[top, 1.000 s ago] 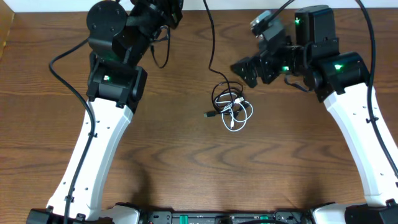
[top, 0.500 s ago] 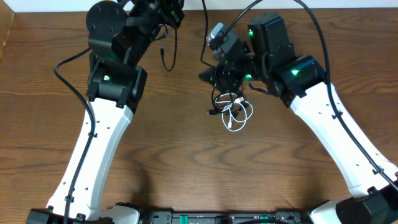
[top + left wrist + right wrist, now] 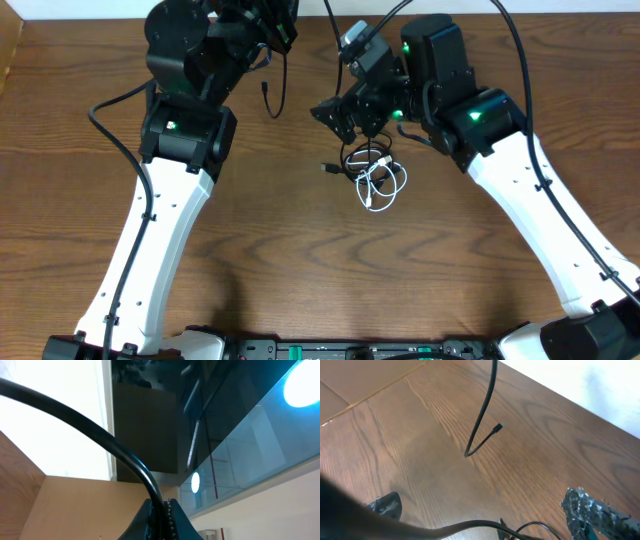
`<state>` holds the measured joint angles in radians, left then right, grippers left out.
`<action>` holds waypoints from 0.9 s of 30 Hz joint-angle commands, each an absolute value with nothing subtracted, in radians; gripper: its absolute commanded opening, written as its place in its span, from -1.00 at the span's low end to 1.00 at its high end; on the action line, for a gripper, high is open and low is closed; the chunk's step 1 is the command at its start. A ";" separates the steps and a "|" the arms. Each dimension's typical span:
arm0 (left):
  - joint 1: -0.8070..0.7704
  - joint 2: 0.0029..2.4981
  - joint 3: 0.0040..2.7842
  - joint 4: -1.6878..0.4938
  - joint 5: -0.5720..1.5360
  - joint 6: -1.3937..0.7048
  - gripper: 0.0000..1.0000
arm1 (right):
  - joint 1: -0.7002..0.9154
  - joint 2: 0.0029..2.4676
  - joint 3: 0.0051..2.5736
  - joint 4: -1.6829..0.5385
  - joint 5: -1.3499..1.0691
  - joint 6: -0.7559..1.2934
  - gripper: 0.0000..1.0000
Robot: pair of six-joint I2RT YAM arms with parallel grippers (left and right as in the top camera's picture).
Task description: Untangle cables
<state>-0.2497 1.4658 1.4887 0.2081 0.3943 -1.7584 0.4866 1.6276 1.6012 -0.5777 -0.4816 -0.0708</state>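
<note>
The left gripper (image 3: 266,22) sits high at the far edge of the table (image 3: 280,250), jaws closed on 1 black cable (image 3: 277,88). In the left wrist view that cable runs straight into the closed fingertips, and the camera looks up at the ceiling. From the grip one end of the cable hangs down, bends into a small hook and ends in a free plug (image 3: 498,426). Whether the bottom of the hook touches the wood I cannot tell.

The bundle (image 3: 372,172) lies on the table near the middle, joined to the held cable, which runs down into it. It holds a white cable (image 3: 380,188) in small loops on its near side and black loops (image 3: 350,155) on its far side, the 2 crossing each other. 1 black plug (image 3: 326,168) sticks out of the bundle to the left.

The right gripper (image 3: 338,112) is just beyond the bundle's far-left edge, jaws spread wide and holding nothing. In the right wrist view its 2 fingers (image 3: 592,510) stand far apart at the bottom corners, with a black loop of the bundle showing low between them and the hanging cable farther off over bare wood.
</note>
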 commanded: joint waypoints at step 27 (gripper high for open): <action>-0.240 1.449 1.512 0.189 0.433 -1.885 -0.85 | 0.458 1.540 1.603 -0.488 -0.560 0.097 -0.98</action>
